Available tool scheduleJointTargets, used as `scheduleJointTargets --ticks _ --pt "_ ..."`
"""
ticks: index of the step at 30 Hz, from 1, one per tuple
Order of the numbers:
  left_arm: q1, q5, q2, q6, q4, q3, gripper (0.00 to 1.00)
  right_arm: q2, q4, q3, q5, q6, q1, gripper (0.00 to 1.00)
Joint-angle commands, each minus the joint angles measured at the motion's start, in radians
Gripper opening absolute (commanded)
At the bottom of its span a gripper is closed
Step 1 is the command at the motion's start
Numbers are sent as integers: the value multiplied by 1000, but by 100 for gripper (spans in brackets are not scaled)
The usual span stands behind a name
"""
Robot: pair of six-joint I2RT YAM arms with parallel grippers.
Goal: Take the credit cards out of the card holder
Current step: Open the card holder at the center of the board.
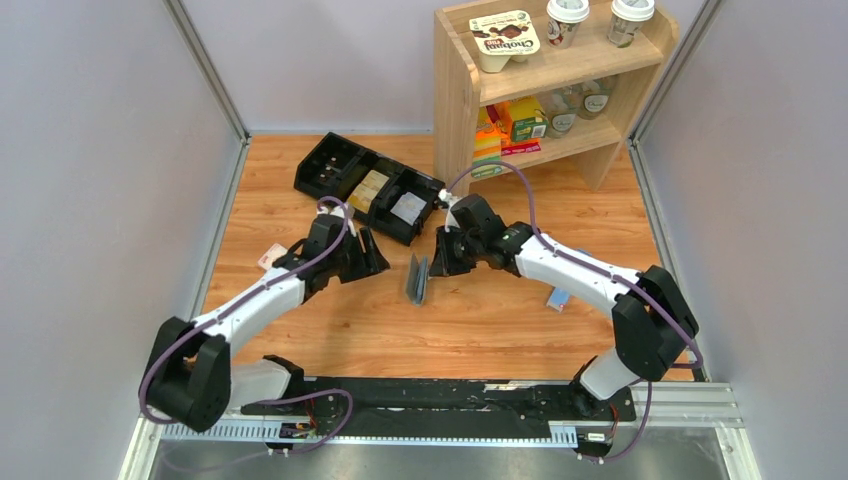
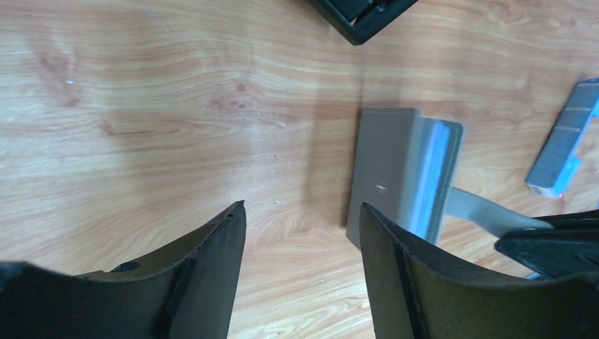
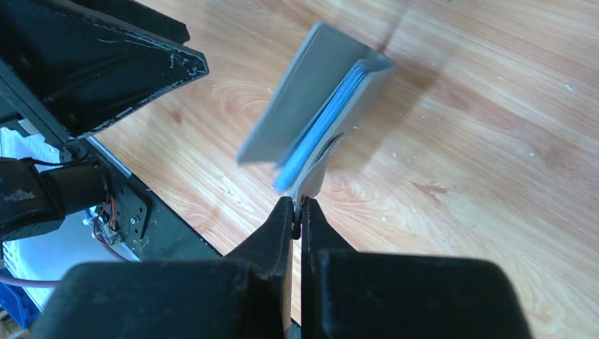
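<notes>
Light wooden counter [image 1: 480, 320] boxed in by grey walls, with a wooden shelf unit [image 1: 455, 90] at the back right. Near the middle, the grey card holder [image 1: 418, 278] is tipped up on edge between the two arms. Its halves are slightly parted and thin blue inner edges show in the gap. The right end effector [image 3: 298, 212] is pinched tight on a narrow grey flap sticking out of the holder's side. The left end effector [image 2: 300, 222] is spread wide and holds nothing, just beside the holder's plain grey outer face without touching it. A black compartmented tray [image 1: 330, 165] lies behind the arms. A slim blue-and-white packet [image 2: 565, 145] lies flat to the right of the holder.
</notes>
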Motion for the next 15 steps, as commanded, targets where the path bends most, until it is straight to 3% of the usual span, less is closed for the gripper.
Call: scheduleJointTargets --ticks 1,8,15 --pt "17 -8 -120 -14 -40 -21 67 -24 -33 66 10 -24 15 0" --pt "17 33 -150 -44 -62 -30 66 0 -67 10 94 -3 -22 0" --pt "17 144 -98 -76 19 -13 52 -20 -45 -84 134 9 -40 0"
